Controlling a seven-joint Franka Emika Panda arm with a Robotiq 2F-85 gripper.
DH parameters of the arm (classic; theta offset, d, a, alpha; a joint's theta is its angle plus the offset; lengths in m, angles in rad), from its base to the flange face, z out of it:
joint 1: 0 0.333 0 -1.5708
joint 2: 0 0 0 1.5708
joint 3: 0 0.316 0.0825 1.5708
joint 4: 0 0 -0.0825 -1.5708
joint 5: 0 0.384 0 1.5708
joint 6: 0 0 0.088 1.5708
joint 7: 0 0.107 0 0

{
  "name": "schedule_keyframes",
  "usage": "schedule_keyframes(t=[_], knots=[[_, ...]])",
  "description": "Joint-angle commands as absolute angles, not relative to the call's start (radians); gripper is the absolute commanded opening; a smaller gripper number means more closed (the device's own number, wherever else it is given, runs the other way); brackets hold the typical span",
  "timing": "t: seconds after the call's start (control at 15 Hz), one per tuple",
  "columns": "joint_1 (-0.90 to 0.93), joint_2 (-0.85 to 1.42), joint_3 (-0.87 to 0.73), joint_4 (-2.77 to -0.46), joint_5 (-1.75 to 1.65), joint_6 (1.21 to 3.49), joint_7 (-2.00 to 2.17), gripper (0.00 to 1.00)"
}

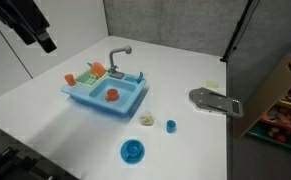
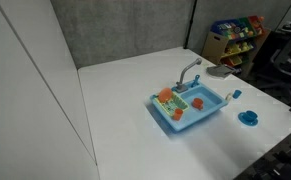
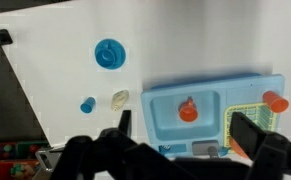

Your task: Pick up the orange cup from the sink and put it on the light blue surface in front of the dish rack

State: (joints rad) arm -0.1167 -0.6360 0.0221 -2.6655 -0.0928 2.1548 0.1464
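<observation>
Hand (image 3: pixel 185 132) seemingly open, orange cup (image 3: pixel 188 111) in sink (image 3: pixel 205 88), dish (image 3: pixel 109 53) apart

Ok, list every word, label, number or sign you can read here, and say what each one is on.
None can be read.
The sink and the round blue dish show no lettering in any view.
The shelf in an exterior view holds colourful items; any print there is too small and blurred to read.
</observation>
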Motion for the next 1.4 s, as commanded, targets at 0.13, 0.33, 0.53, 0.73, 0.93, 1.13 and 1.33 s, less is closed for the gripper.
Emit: schedule_keyframes(t=[0.13, 0.33, 0.53, 0.73, 0.93, 1.13, 1.33], knots=[[-0.084, -0.475, 0.021, -2.546, -0.092, 2.137, 0.128, 1.0], [-0.067, -0.397, 0.018, -2.512, -0.086, 2.157, 0.127, 1.0], [-0.056, -0.316, 0.016, -2.485, -0.079, 2.194, 0.132, 1.0], [-0.054, -0.238, 0.021, -2.46, -0.087, 2.244, 0.15, 1.0], [-0.051, -0.163, 0.022, -2.431, -0.092, 2.292, 0.166, 1.0], [-0.044, -0.094, 0.021, -2.396, -0.087, 2.316, 0.174, 1.0], [-0.035, -0.042, 0.02, -2.363, -0.087, 2.324, 0.185, 1.0]])
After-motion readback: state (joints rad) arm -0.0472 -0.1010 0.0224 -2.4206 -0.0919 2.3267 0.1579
